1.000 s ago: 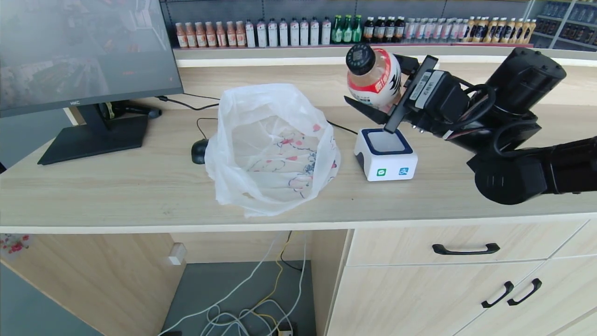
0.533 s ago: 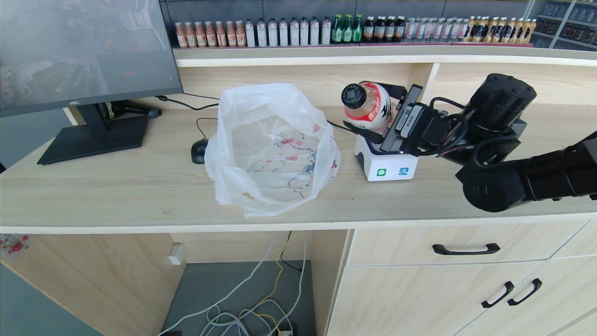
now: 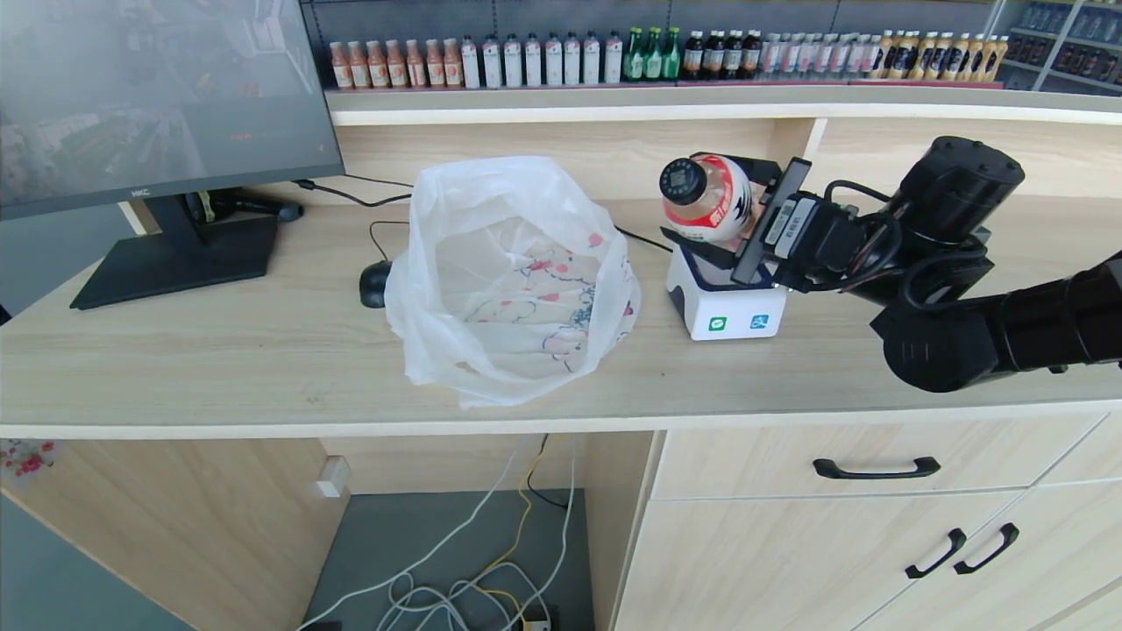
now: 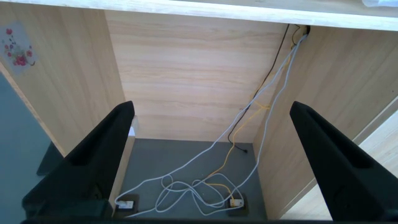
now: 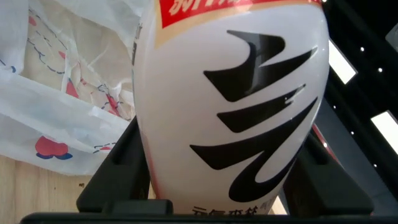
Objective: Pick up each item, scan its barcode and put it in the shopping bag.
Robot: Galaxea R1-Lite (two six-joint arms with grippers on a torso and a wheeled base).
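Now, right end effector (image 3: 685,196) pinching bottle (image 3: 717,206) over scanner (image 3: 733,321), shopping bag (image 3: 491,350) gaping beside.

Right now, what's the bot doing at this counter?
The right claw is shut on a bottle, holding it tilted just above the white scanner on the counter, so this looks like the scan step. The plastic shopping bag stands open beside the scanner, and the bottle is not yet in it. The left claw is open, down by the space under the counter, holding nothing.
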